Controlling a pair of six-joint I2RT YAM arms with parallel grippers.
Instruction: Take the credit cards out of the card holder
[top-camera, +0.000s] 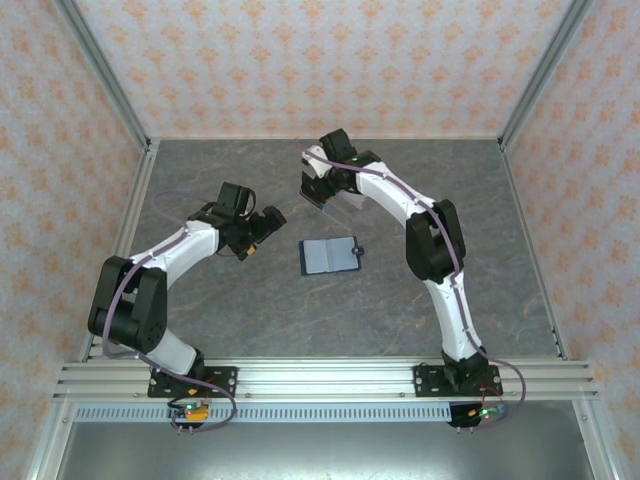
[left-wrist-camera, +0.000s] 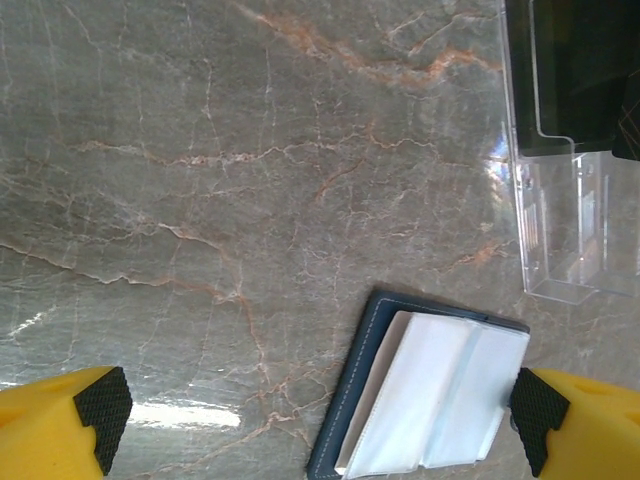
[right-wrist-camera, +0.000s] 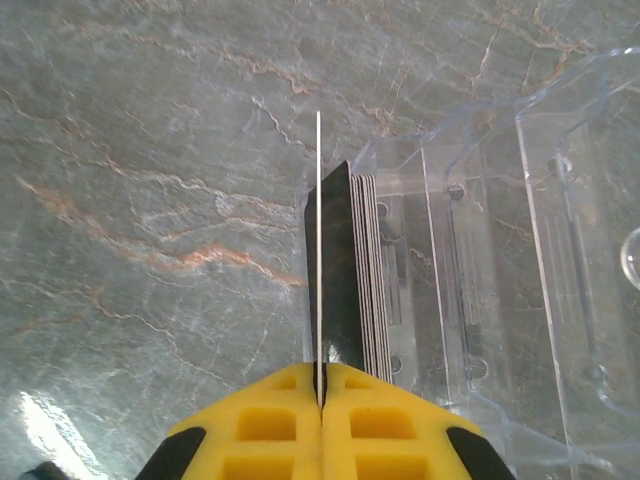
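The card holder lies open and flat mid-table, navy with pale grey-blue pockets. In the left wrist view its navy edge sits between my wide-apart fingers. My left gripper hovers just left of the holder, open and holding nothing. My right gripper is shut on one thin whitish credit card, seen edge-on, at the clear acrylic box. A stack of other credit cards, dark-faced, stands on edge in that box right beside the held card.
The clear acrylic box stands behind the holder near the table's far middle. Patterned walls and metal rails enclose the marble table on the left, back and right.
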